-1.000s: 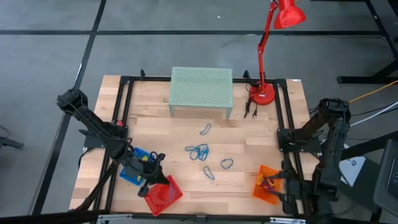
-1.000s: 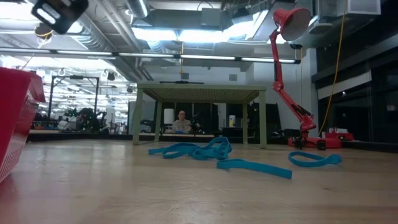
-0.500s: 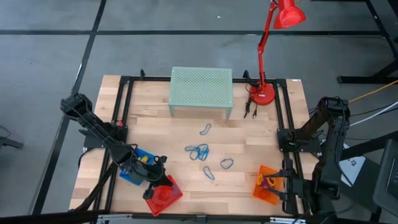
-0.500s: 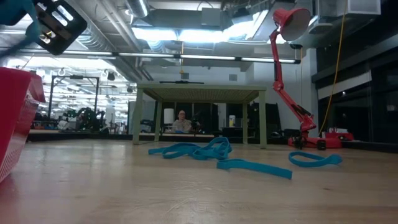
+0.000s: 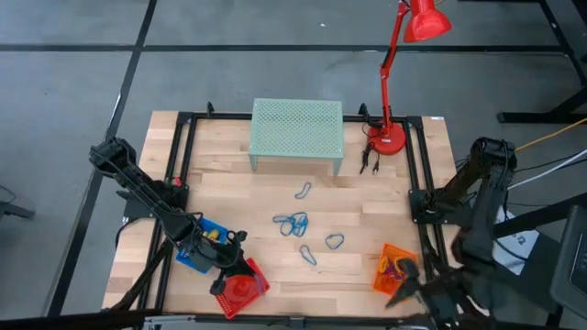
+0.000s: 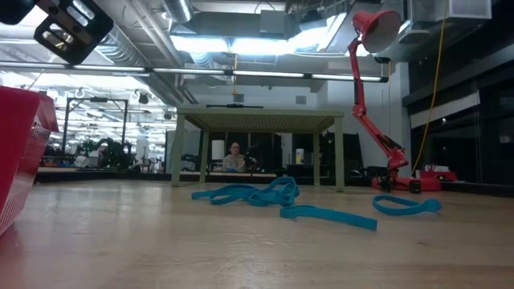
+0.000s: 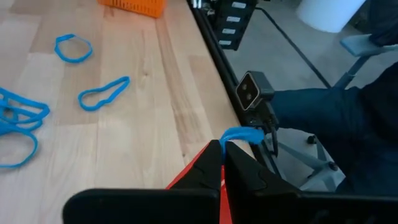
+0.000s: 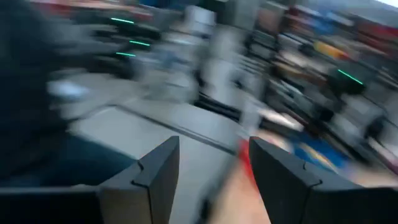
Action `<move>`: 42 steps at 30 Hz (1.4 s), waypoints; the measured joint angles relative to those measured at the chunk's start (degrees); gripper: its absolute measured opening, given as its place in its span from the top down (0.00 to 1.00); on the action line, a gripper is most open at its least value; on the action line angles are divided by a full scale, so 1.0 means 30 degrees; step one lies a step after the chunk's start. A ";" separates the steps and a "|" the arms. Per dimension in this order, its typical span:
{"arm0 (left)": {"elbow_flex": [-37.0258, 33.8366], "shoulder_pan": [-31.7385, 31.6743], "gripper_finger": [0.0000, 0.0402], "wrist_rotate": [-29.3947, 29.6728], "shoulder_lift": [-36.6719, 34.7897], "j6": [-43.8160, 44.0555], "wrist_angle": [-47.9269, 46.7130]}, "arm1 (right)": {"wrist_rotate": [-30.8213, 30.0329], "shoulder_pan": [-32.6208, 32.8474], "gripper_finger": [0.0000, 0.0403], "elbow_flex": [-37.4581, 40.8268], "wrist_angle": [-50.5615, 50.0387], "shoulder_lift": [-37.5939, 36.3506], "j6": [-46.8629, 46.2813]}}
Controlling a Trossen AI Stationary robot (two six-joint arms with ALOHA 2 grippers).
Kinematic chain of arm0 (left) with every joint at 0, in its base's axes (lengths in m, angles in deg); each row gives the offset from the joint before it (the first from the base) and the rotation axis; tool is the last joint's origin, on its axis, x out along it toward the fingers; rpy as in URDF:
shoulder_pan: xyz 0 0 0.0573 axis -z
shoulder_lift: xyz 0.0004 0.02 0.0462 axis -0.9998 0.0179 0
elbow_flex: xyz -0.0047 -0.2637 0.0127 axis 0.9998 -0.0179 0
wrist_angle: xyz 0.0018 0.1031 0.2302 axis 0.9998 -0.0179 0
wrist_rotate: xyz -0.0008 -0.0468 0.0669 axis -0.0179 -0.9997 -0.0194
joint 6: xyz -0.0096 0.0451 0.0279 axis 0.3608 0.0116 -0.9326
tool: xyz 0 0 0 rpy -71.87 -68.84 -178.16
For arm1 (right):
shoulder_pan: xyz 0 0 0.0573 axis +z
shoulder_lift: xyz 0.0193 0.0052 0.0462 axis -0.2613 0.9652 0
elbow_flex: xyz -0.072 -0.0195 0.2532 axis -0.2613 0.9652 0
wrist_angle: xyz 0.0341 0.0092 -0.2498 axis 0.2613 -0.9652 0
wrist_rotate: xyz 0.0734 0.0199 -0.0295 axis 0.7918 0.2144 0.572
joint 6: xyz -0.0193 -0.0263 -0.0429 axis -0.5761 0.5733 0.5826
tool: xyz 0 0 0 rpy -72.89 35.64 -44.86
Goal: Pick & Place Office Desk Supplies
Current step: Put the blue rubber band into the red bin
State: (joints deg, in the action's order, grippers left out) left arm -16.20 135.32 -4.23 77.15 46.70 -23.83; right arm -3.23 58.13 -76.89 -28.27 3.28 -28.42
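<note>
Blue loops of thin rubbery band (image 5: pixel 292 223) lay clustered at the middle of the pale wooden tabletop (image 5: pixel 367 229), with one stretched loop (image 5: pixel 303 191) farther back, a rounder one (image 5: pixel 334 241) to the right and another (image 5: pixel 307 256) nearer the front edge. The left end effector (image 7: pixel 222 148) hovered over the red mesh plastic basket (image 5: pixel 240 287) at the near left, its dark fingers (image 7: pixel 208 163) pressed together and pinching a short blue band (image 7: pixel 242 134) at their tips. Just behind that basket sat a blue mesh basket (image 5: pixel 204 240) holding small yellow pieces (image 5: pixel 214 234) (their exact shape could not be made out). At the near right stood an orange mesh basket (image 5: pixel 393 271) with yellow-orange and purple bits inside. The right end effector (image 8: pixel 214 163) hung past the near right edge of the tabletop, beside the orange basket, fingers spread apart and holding nothing, its surroundings badly smeared. At the far side stood a pale green perforated metal stand (image 5: pixel 297 130), and to its right a tall red desk lamp (image 5: pixel 401 73). From table height, the tangled blue loops (image 6: pixel 257 193) lay flat in front of the stand (image 6: pixel 257 122), and a person (image 6: pixel 234 157) showed far off in the room behind.
</note>
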 joint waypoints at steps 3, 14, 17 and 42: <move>0.0000 0.0001 0.99 -0.0021 0.0000 -0.0092 0.0093 | 0.5296 -0.1864 0.52 0.0056 0.0828 -0.0158 0.1579; 0.0000 0.0022 0.99 -0.0540 0.0000 -0.0387 0.0546 | 1.1594 -0.5471 0.52 0.7428 0.5226 -0.4466 0.0974; 0.0000 0.0022 0.99 -0.0539 0.0000 -0.0422 0.0878 | 1.1139 -0.5500 0.52 1.0043 0.6598 -0.7035 0.1127; -0.0015 0.2549 0.99 0.2257 0.0080 0.2412 0.0451 | 1.0638 -0.5424 0.52 1.7983 0.5564 -1.4612 0.0041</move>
State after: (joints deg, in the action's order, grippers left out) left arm -16.25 142.97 2.54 77.39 53.93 -22.48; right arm 28.69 41.85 -22.94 -11.58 -40.56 -28.30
